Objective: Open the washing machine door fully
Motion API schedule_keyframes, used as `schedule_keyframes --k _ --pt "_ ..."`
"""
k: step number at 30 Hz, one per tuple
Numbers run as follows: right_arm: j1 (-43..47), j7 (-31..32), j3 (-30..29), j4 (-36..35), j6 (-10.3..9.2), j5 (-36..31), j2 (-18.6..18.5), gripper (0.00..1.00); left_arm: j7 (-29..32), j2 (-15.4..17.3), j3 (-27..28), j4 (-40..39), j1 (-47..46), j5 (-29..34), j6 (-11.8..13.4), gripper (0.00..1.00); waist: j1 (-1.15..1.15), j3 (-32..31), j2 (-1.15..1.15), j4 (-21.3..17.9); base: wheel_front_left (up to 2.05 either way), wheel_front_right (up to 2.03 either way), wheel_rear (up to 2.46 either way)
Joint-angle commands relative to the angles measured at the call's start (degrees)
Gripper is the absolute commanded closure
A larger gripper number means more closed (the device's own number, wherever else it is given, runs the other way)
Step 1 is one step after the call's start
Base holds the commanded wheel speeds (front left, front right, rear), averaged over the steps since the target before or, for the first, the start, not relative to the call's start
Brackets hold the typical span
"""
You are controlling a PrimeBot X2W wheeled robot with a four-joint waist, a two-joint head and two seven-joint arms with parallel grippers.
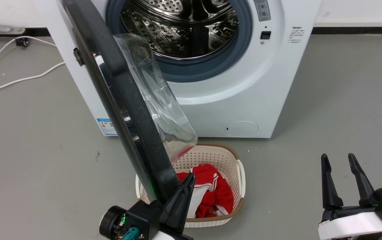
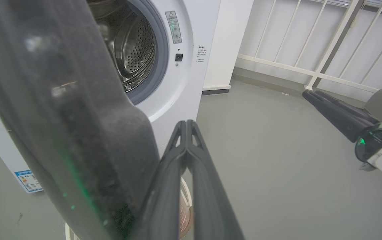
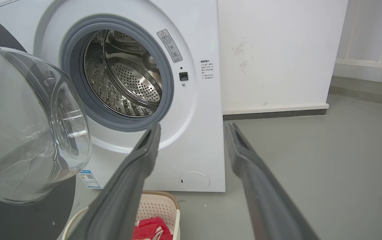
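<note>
Grey smooth floor (image 1: 344, 100) and a plain white wall (image 3: 277, 50) form the setting; a thin white cable (image 1: 11, 81) trails over the floor at the left of the head view.

White box-shaped front-loading washing machine (image 1: 244, 100): the perforated steel drum (image 1: 184, 26) is exposed inside a grey rubber gasket (image 1: 211, 71). A small blue label (image 1: 107, 126) and a round cap (image 1: 242, 129) sit low on the front.

Large round glossy black washing machine door (image 1: 124, 93): it stands open on the machine's left side, roughly square to the front panel, and is seen nearly edge-on from the head view. Its bulging clear glass bowl (image 1: 157, 100) projects from the face turned toward the right hand. A faint green glint shows on the rim near the lower edge. In the head view that lower edge overlaps a cream perforated plastic laundry basket (image 1: 226, 156), which stands on the floor before the machine and holds red-and-white cloth (image 1: 211, 190).

Left hand (image 1: 191, 176): its two long dark fingers are pressed together tip to tip and grip nothing. They lie close along the bowl side of the door's lower rim; whether they touch it cannot be told.

Right hand (image 1: 337, 156): its fingers are spread apart and empty, over bare floor, well apart from the basket and the door.
</note>
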Motion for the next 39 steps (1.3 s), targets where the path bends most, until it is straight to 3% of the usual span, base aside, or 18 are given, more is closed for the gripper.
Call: schedule_keyframes --k 1,25,30,39 --pt "0.2 -0.1 0.0 0.1 -0.04 0.2 0.1 0.0 -0.4 0.4 0.6 -0.2 0.5 0.3 0.6 1.0 0.0 -0.1 0.0 0.7 0.0 0.0 0.0" --pt "2.3 1.8 -1.2 0.0 -0.04 -1.1 0.1 0.0 1.4 2.8 0.6 -4.0 5.8 0.9 3.8 1.0 0.0 -1.5 0.0 21.7 0.0 0.0 0.0" --pt "2.1 2.0 -1.0 -0.3 -0.04 -1.1 0.1 0.0 0.6 3.8 3.3 -2.9 5.5 0.3 4.9 1.0 0.0 -1.3 0.0 23.9 0.0 0.0 0.0" --pt "1.6 2.6 -0.6 -0.6 -0.04 -1.5 0.1 0.0 -2.6 5.6 9.8 1.1 3.0 -1.4 7.0 1.0 0.0 -0.6 0.0 24.0 0.0 0.0 0.0"
